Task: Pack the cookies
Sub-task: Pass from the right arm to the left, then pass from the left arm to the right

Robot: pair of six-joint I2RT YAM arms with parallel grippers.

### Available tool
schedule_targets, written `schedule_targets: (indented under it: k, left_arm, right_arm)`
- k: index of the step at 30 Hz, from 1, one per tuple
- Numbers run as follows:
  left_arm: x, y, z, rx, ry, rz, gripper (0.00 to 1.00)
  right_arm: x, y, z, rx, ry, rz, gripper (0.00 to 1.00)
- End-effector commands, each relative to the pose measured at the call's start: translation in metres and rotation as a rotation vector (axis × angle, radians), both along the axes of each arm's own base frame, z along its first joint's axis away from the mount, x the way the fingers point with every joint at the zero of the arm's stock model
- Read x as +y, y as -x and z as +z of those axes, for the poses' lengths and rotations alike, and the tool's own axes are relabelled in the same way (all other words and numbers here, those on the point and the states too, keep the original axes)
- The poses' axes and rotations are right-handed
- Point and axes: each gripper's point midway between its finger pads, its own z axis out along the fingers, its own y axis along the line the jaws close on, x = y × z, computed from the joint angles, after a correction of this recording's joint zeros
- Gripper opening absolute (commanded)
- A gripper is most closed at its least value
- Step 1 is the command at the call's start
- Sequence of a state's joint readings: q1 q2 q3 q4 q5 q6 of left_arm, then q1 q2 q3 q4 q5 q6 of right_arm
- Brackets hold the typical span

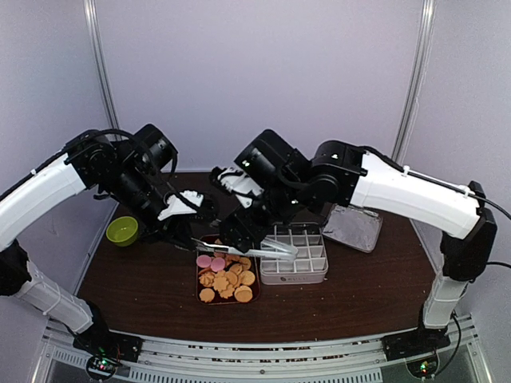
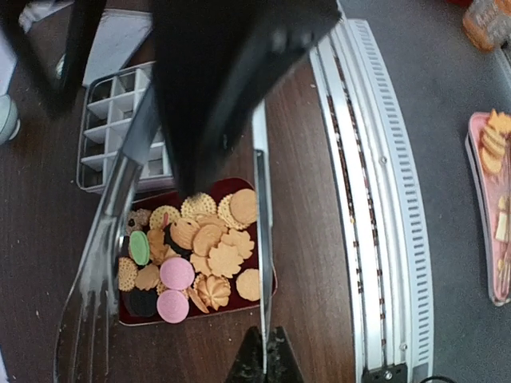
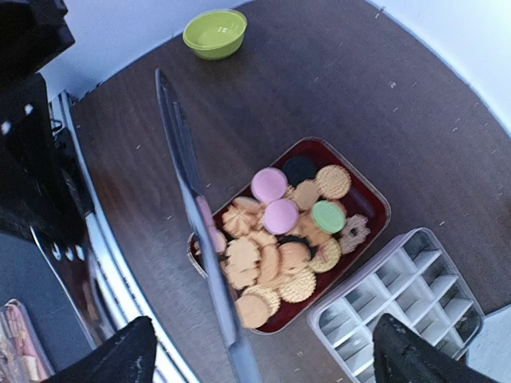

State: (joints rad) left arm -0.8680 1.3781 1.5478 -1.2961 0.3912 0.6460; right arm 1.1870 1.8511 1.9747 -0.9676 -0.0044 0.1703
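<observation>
While pinching metal tongs (image 1: pixel 249 253) by one thin blade w/ left hand (image 2: pixel 263 361), right hand (image 3: pixel 263 351) spread wide & not gripping: risks swivel or slip. Would drop onto cookies (image 1: pixel 226 278) in red tray (image 3: pixel 380 209), mid-table toward near edge, scattering them.

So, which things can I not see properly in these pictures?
Top view: the right arm and metal tongs cover small cookies at the red tray's far end.
Left wrist view: a dark blurred arm part hides much of the clear divided box.
Right wrist view: the bottom edge cuts that box off.
</observation>
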Motion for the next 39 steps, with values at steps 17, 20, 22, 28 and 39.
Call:
schedule_targets:
  k: [17,20,22,28,39]
  left_arm:
    - [-0.028,-0.042,0.118,0.401,0.611,0.198,0.00]
    - [-0.026,-0.035,0.121,0.432,0.620,0.180,0.00]
    - [-0.026,-0.032,0.121,0.453,0.622,0.174,0.00]
    - [-0.024,-0.024,0.119,0.480,0.615,0.152,0.00]
    - [-0.022,-0.012,0.118,0.494,0.602,0.113,0.00]
  right_arm:
    - [-0.093,-0.007,0.145,-0.010,-1.099,-0.007,1.00]
    - [-0.082,-0.004,0.150,0.009,-1.129,0.056,0.99]
    - [-0.073,0.003,0.152,0.044,-1.146,0.122,0.98]
    - [-0.053,0.007,0.152,0.098,-1.161,0.218,0.95]
    - [-0.054,0.004,0.160,0.133,-1.223,0.278,0.88]
